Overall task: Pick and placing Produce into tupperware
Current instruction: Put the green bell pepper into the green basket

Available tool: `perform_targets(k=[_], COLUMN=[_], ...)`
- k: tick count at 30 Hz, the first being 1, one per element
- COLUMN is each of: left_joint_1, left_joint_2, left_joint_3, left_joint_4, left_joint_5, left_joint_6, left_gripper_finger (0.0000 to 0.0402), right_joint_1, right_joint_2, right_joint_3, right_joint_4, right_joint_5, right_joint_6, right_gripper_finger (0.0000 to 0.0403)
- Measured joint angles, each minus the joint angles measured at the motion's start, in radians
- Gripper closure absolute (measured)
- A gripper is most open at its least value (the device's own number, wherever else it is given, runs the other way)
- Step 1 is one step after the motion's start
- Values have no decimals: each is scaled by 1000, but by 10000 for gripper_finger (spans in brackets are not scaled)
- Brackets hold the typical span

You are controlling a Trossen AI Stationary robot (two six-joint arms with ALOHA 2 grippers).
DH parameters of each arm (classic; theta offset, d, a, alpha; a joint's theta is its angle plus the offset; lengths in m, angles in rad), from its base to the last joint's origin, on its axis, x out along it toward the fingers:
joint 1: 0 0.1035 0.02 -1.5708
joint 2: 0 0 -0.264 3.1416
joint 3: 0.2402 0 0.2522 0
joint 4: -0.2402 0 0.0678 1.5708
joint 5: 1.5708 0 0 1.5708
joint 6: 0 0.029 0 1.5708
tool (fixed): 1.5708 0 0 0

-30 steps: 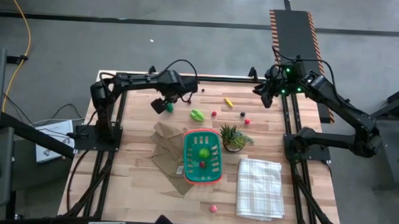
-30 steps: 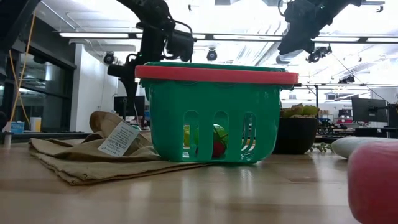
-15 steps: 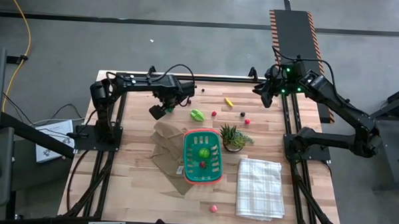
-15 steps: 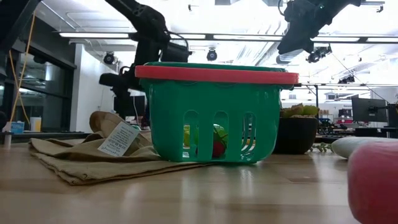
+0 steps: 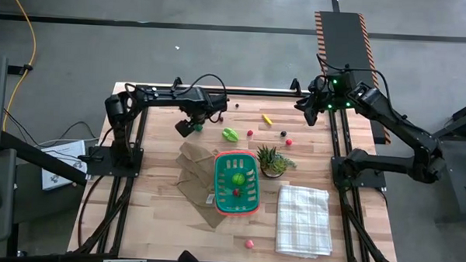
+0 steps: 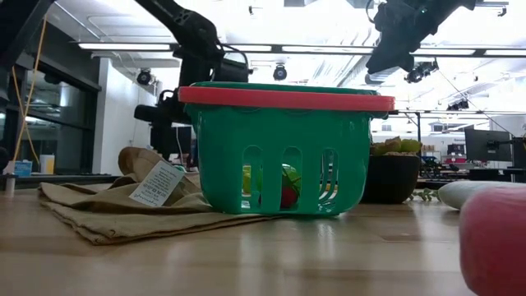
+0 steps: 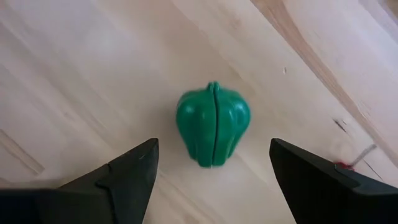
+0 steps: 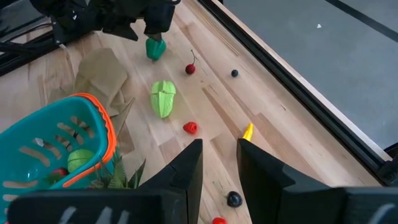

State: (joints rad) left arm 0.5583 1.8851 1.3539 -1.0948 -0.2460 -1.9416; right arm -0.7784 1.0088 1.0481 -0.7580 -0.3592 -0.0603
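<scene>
The left gripper [image 7: 211,171] hangs over the far left part of the table [image 5: 160,222] with its jaws spread wide and nothing between them; the dark green pepper [image 7: 212,124] lies on the bare wood just ahead of the gap between the two fingers [image 7: 127,177], clear of both. From above, that pepper [image 5: 197,127] sits directly under the gripper's tip, on the far side of the brown paper bag [image 5: 194,176].

Well away from those jaws toward the table's middle stands the teal basket [image 5: 218,185] with its orange rim, resting partly on the bag; it holds a round green piece [image 5: 237,178] and a small red piece [image 5: 235,193]. Between the left gripper and the basket lies a light green leafy piece [image 5: 230,134], and beyond it along the far edge are a cherry [image 8: 190,68], a red berry [image 8: 190,127], a yellow piece [image 5: 267,119], a dark berry [image 5: 283,133] and another red ball [image 5: 288,141]. A pink ball [image 5: 249,243] lies at the near edge, beside the white checked cloth [image 5: 303,219]. The spiky potted plant [image 5: 271,159] stands just beside the basket.

The right gripper [image 8: 219,155] waits raised over the far right corner, its jaws parted by a narrow gap and empty
</scene>
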Motion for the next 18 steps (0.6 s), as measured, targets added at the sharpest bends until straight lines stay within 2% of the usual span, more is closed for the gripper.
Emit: perform_targets(k=[18], left_joint_1=[14], left_joint_2=[0], left_joint_3=[-74], left_joint_4=[78], left_joint_5=[23], left_joint_6=[8], left_gripper_finger=[108], right_joint_1=[0], right_joint_2=[0], right_joint_3=[0], right_joint_4=[19], right_joint_5=[0], right_joint_6=[8], right_gripper_finger=[313])
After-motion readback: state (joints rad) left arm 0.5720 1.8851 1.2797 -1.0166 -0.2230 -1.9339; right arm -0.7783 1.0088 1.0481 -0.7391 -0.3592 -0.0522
